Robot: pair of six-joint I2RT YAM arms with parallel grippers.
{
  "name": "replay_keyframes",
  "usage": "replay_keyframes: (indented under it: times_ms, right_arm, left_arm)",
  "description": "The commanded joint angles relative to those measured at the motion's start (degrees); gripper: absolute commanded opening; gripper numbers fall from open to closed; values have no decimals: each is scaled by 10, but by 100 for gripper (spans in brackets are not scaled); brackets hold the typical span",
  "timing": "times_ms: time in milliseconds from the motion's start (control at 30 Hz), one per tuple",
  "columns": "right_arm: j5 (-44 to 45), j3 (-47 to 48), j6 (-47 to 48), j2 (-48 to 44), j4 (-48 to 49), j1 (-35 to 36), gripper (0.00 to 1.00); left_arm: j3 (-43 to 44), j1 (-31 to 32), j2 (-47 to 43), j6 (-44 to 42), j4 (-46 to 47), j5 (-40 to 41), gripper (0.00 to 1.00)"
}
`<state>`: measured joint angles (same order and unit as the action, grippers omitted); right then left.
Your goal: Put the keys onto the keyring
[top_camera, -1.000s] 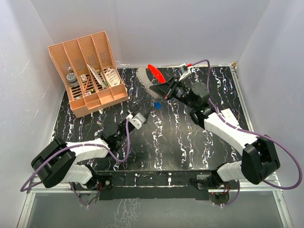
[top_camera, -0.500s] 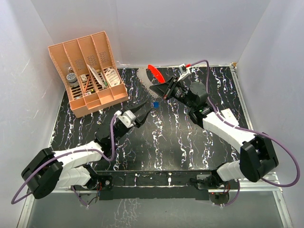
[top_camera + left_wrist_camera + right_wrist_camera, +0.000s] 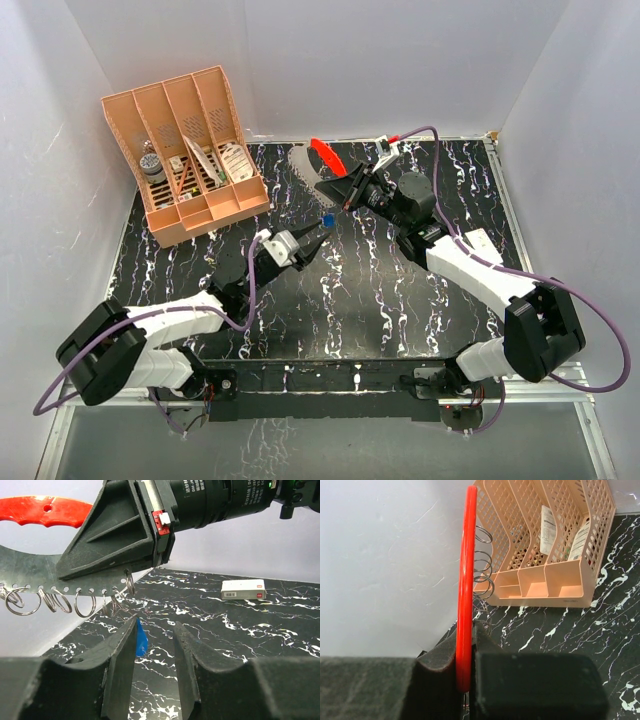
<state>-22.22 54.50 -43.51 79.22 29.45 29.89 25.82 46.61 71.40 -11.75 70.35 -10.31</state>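
Bench (image 3: 380, 300) black with white veining, arm bases along near edge. From near-left corner, left arm stretched toward bench middle. Left gripper (image 3: 314, 236) well above surface, fingers (image 3: 120, 675) parted by a narrow gap, nothing pinched. Blue-headed key (image 3: 327, 220) just past those fingertips, around mid-bench, a little toward far edge. In left wrist view, seen through the gap, close against left-hand finger and partly hidden behind it. Cannot tell whether touching that finger; shank not made out.

From near-right corner, right arm bent up and over toward far edge. Right gripper (image 3: 347, 190) raised off bench, beyond key, fingers pressed together on keyring (image 3: 322, 153). In right wrist view, red rim edge-on between the two pads. Keyring held in air over far-middle of bench, red curved side toward back wall, pale metal band nearer, punched with a row of holes. Wire split rings (image 3: 55, 602) hanging from those holes. Keyring above and beyond key, which hangs from it by a wire ring.

White box (image 3: 242, 589) with barcode label flat on bench, toward right edge.

Peach file organiser (image 3: 190, 150) in far-left corner, four perforated slots, papers and small items inside, well apart from both grippers.
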Motion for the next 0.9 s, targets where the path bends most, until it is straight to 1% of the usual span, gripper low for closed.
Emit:
replay_keyframes:
  times_ms: [0, 133, 333, 467, 733, 867]
  right_arm:
    - [3, 6, 17, -12, 18, -2, 0]
    - [7, 5, 26, -13, 10, -1, 0]
    - [16, 1, 41, -14, 0, 4, 0]
    - [19, 0, 43, -13, -1, 7, 0]
    - [20, 2, 45, -13, 0, 9, 0]
    - [20, 3, 45, -12, 0, 11, 0]
  left_arm:
    - [23, 2, 2, 9, 37, 10, 34]
    - [29, 2, 7, 22, 37, 29, 39]
    - [39, 2, 21, 42, 45, 41, 42]
    - [47, 1, 31, 47, 43, 37, 42]
    - [49, 2, 34, 51, 41, 33, 37]
    - [48, 2, 40, 52, 47, 35, 37]
